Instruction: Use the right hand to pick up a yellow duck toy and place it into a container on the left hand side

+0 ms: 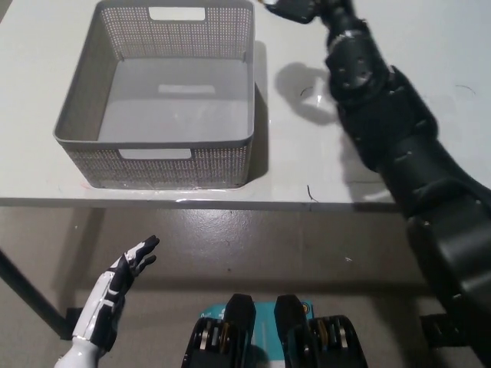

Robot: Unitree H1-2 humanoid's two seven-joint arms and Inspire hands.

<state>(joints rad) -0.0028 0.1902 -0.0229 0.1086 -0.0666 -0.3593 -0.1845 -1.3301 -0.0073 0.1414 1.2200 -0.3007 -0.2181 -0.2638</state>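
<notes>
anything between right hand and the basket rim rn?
Head view: only bare white table between the right hand, up at the top edge, and the grey basket. Basket is empty. Left hand rests open below the table edge.

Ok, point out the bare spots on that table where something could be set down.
The basket floor is bare, walled on all sides. Open tabletop lies between the basket's right wall and the black right arm. Further right, beyond the arm, the table is bare too. It is crowded at the far edge, where the right robot hand is. The left robot hand rests below the table.
</notes>
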